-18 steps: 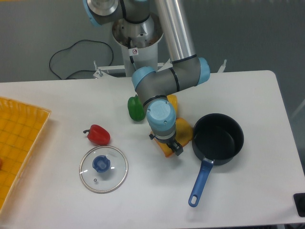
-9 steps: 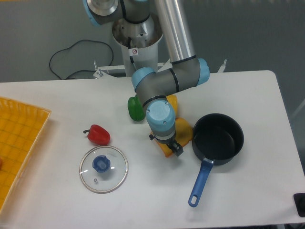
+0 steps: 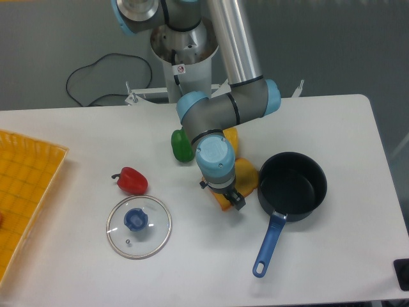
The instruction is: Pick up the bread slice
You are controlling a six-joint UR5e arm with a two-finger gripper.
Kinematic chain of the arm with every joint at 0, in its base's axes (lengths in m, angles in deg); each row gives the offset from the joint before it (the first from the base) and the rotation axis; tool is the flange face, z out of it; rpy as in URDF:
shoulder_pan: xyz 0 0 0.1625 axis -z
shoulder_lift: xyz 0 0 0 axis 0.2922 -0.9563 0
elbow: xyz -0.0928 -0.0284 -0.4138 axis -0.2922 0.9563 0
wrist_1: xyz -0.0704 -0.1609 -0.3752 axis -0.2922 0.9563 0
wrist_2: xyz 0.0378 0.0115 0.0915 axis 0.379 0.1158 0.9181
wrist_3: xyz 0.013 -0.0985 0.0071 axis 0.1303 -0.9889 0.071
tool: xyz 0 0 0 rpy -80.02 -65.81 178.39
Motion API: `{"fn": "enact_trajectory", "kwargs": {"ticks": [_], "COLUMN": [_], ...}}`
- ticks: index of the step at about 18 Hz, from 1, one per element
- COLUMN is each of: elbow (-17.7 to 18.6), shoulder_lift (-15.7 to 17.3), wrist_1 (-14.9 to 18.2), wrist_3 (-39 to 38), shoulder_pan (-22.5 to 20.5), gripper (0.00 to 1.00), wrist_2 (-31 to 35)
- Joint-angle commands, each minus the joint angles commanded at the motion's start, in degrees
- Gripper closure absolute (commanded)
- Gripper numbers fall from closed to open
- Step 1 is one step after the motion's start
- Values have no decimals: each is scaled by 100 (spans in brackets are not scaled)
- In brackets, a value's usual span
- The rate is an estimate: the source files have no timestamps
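At the middle of the table: the arm is bent down over the bread slice, its wrist covering most of it.
Bread: lies flat on the table, just left of the dark pot; only its orange right part and a lower corner show past the wrist.
Gripper: the gripper is down at the slice's lower-left edge; the fingertips show below the wrist, wide open, but I cannot tell whether they have the slice.
Done: the approach, by the look of it; the tool is low and at the bread.
Left: the grip, if it is not made yet, and the lift; the slice appears to rest on the table.
Nearby: green pepper and yellow pepper behind the arm, red pepper and glass lid to the left.
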Motion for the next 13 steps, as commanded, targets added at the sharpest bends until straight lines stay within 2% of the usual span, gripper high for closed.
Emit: {"fn": "enact_trajectory", "kwargs": {"ticks": [7, 8, 10, 13], "elbow": [-17, -26, -44, -97], "shoulder_lift": [0, 9, 9, 9], "wrist_1": [9, 9, 17, 26], "wrist_3": [17, 17, 0, -9], "shoulder_pan": [0, 0, 0, 0], "gripper": [0, 6, 33, 46], "wrist_2": [0, 0, 0, -9]}}
